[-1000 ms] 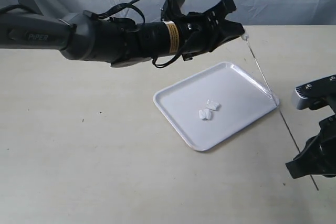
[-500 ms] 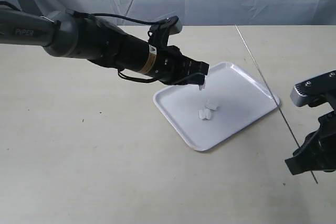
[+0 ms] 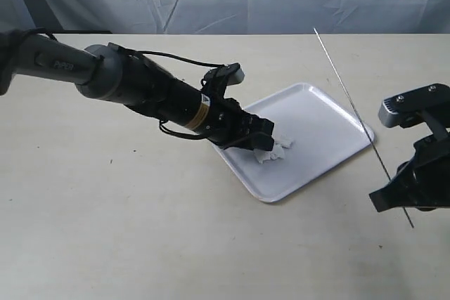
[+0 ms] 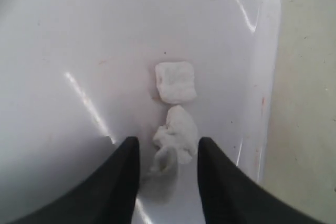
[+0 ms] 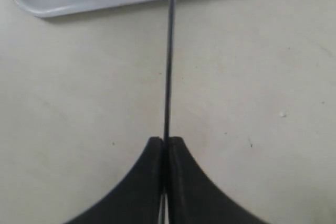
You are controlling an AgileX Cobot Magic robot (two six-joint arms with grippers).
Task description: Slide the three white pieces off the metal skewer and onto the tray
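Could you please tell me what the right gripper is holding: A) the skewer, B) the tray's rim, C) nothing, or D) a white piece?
A: the right gripper is shut on the skewer, while the white pieces lie on the tray.

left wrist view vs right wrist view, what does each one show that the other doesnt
Only the left wrist view shows the white pieces lying on the tray, one between the fingers of the open left gripper. Only the right wrist view shows the metal skewer, bare and pinched in the shut right gripper. Both show the tray's rim and the table beside it.
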